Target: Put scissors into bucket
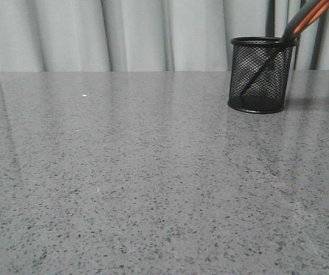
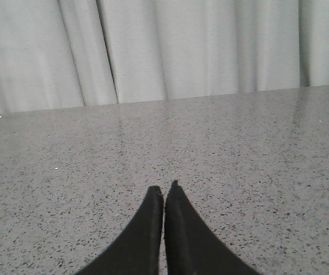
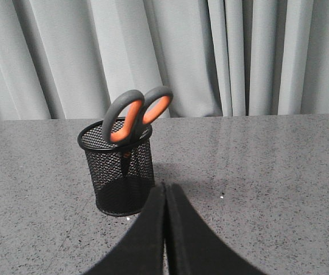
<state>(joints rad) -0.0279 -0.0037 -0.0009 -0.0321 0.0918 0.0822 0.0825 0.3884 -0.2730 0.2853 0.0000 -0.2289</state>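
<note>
already the scissors point(image 1: 302, 23) are seen leaning blades-down in the bucket point(image 1: 261, 74) at the front view's upper right; left gripper point(image 2: 164, 192) and right gripper point(image 3: 165, 189) are pressed closed, empty.

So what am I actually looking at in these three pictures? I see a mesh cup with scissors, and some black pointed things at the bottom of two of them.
These come from a robot with two arms working at a grey speckled table. One picture looks forward over the table from the robot's front. The other two come from small cameras on each wrist.

The black pointed shapes are the arms' grasping parts: the left end effector and the right end effector. Both are closed, fingers together, and hold nothing.

On the table stands a black mesh bucket. The scissors are already in it, blades down, orange-lined handles leaning out over the rim. Pale curtains hang behind.
</note>
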